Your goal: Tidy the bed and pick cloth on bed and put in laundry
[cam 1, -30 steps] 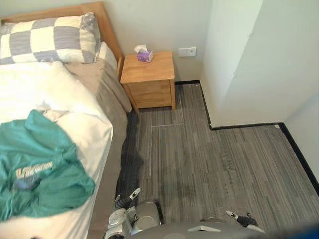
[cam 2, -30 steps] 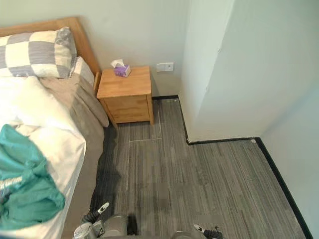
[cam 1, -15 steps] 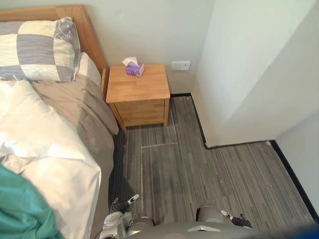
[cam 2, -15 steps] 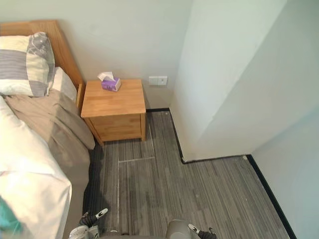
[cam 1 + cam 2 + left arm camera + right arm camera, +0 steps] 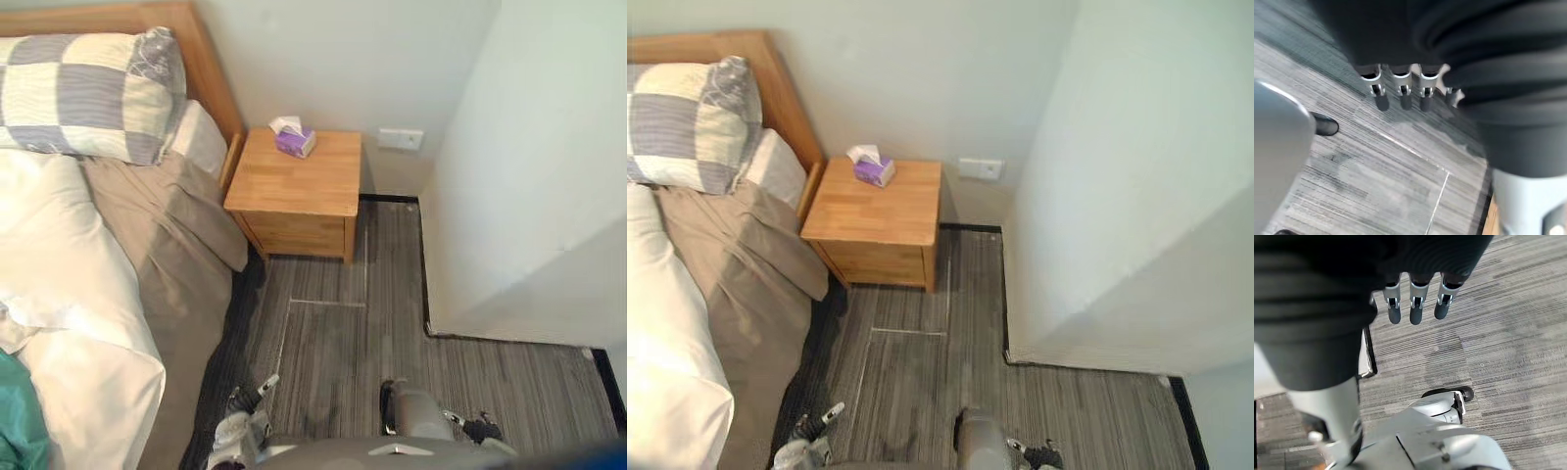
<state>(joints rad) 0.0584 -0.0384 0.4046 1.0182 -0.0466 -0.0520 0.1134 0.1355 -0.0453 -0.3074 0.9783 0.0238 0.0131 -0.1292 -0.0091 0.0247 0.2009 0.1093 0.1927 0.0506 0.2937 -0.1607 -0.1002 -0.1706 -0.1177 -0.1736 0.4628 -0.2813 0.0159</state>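
Note:
A teal cloth (image 5: 14, 423) lies on the bed at the lower left edge of the left eye view, mostly cut off. It rests on a rumpled white duvet (image 5: 59, 284) over a tan sheet (image 5: 171, 245). A grey-and-cream checked pillow (image 5: 83, 93) leans on the wooden headboard (image 5: 211, 59). My left hand (image 5: 1401, 95) hangs over the grey floor beside the bed, fingers straight, holding nothing. My right hand (image 5: 1416, 308) hangs the same way over the floor, well to the right of the bed. Both hands show low in the left eye view, the left hand (image 5: 240, 426) and the right hand (image 5: 477, 428).
A wooden nightstand (image 5: 299, 186) stands against the wall next to the bed, with a purple tissue box (image 5: 292, 140) on top. A white wall corner (image 5: 529, 196) juts out at the right. Grey striped floor (image 5: 333, 333) lies between bed and wall.
The camera has swung, so the whole picture shifted: the teal cloth has slid almost out at the lower left and the nightstand sits nearer the middle. Both hands still hang low.

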